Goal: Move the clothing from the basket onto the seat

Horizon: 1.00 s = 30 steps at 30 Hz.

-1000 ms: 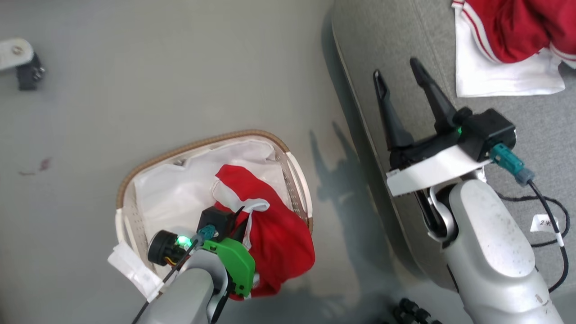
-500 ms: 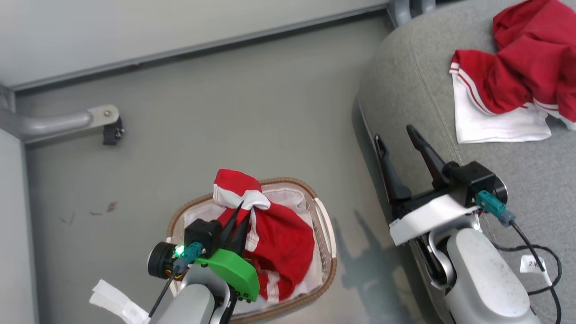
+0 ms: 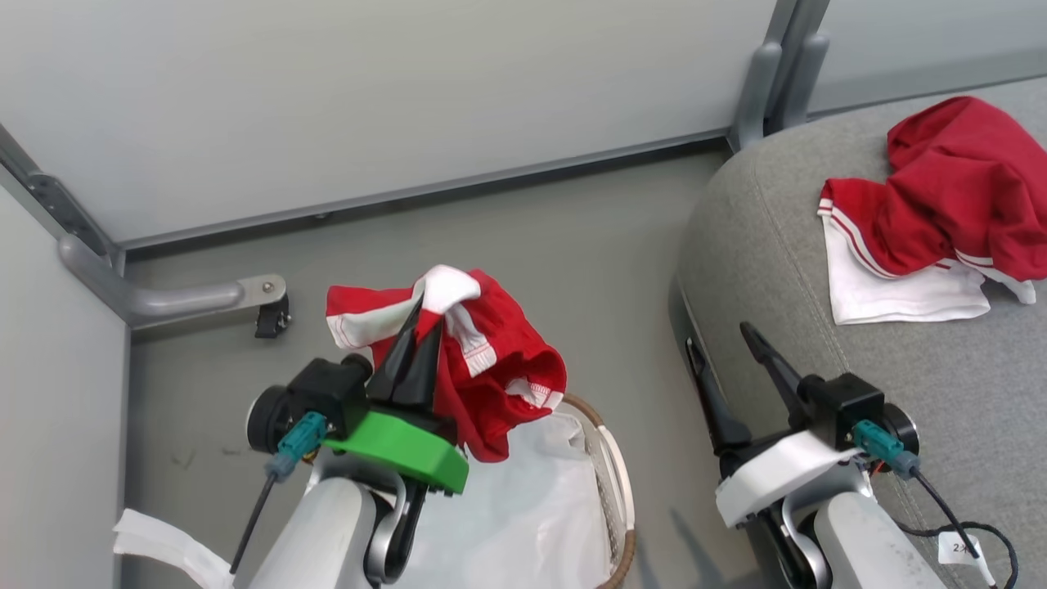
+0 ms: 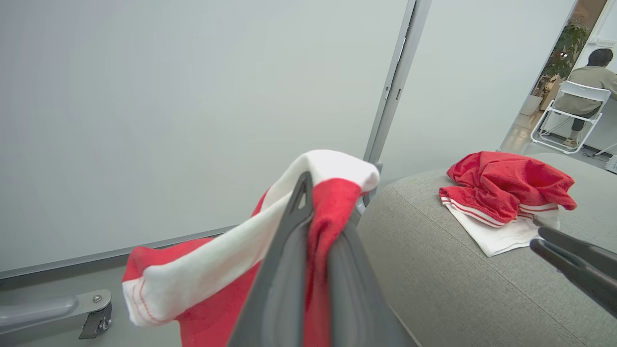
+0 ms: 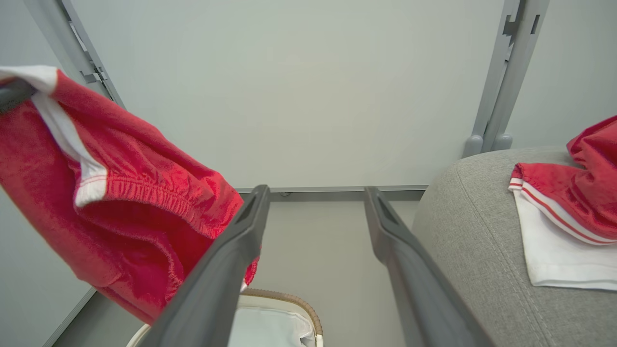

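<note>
My left gripper is shut on a red and white piece of clothing, which hangs lifted above the basket. In the left wrist view the cloth drapes over both closed fingers. The basket's white lining shows bare below the garment. My right gripper stands open and holds nothing, at the left edge of the grey seat. Another red and white garment lies on the seat, seen also in the right wrist view as clothing on the cushion.
A pale wall with a grey upright post runs behind the grey floor. A grey metal bar with a caster sits at the left. In the left wrist view a person sits on a white chair far off.
My left gripper has lifted the red garment up out of the basket. The head camera has tilted up, bringing the wall and more of the seat into view.
</note>
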{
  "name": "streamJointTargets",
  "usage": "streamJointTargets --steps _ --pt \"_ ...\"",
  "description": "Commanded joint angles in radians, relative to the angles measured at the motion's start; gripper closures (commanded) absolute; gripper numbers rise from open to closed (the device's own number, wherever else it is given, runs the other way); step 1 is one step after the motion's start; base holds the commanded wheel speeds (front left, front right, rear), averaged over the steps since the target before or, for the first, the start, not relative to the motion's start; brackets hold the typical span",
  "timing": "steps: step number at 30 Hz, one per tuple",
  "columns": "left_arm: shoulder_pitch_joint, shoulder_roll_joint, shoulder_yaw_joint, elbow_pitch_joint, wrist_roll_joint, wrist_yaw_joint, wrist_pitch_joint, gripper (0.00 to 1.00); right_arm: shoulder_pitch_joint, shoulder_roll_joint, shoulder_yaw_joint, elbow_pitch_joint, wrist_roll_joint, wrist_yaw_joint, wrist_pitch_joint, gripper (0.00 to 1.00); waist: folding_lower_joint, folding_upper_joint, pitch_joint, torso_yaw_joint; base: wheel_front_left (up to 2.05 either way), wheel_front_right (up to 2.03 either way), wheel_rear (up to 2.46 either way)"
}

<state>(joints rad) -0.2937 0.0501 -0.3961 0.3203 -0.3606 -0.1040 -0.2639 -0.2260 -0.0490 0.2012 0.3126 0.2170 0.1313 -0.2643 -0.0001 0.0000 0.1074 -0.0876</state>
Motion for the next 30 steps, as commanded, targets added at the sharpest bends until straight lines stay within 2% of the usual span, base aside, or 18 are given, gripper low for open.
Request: streamJointTargets --steps 1,5,16,30 --pt "-0.022 0.002 0.0 -0.02 -0.008 0.008 -0.001 1.0 0.021 -0.004 0.003 0.007 -0.006 -0.001 0.0 0.0 0.0001 0.0 -0.037 0.014 0.0 0.0 0.0" --pt "-0.046 0.002 -0.009 -0.06 -0.014 0.022 -0.001 1.0 0.043 -0.004 0.032 0.024 -0.009 -0.001 0.0 0.0 0.0001 0.0 -0.054 0.023 0.0 0.0 0.0" --pt "-0.085 0.002 -0.063 -0.11 -0.037 0.053 -0.001 1.0 0.013 -0.02 0.225 0.065 -0.032 -0.001 0.0 0.0 0.0001 0.0 -0.059 0.074 0.0 0.0 0.0" --pt "-0.125 0.002 -0.17 -0.134 -0.07 0.052 -0.001 1.0 -0.151 -0.008 0.31 0.246 -0.107 -0.001 0.0 0.0 0.0001 0.0 -0.034 0.149 0.0 0.0 0.0"
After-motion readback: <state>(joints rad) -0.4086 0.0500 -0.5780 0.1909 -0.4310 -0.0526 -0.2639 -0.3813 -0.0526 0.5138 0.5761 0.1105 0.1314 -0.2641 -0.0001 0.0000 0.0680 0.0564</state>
